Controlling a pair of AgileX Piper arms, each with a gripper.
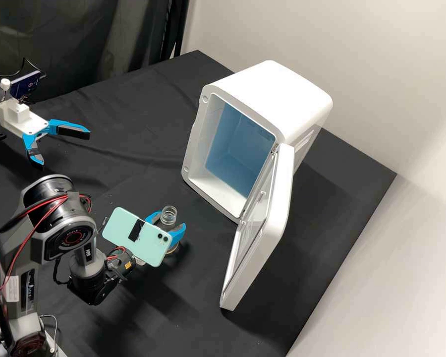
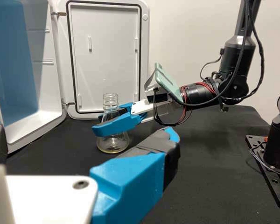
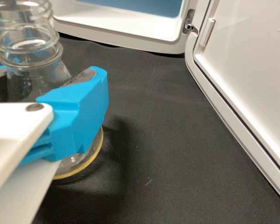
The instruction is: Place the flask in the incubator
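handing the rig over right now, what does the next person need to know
Left gripper: open, above the bench, well apart from the flask.
Right gripper: shut on the flask, which stands on the bench in front of the incubator.
Incubator door: swung open.
Done: flask gripped.
Left: lift it and set it inside.

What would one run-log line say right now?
left gripper open | right gripper around flask | flask standing on bench | incubator door open
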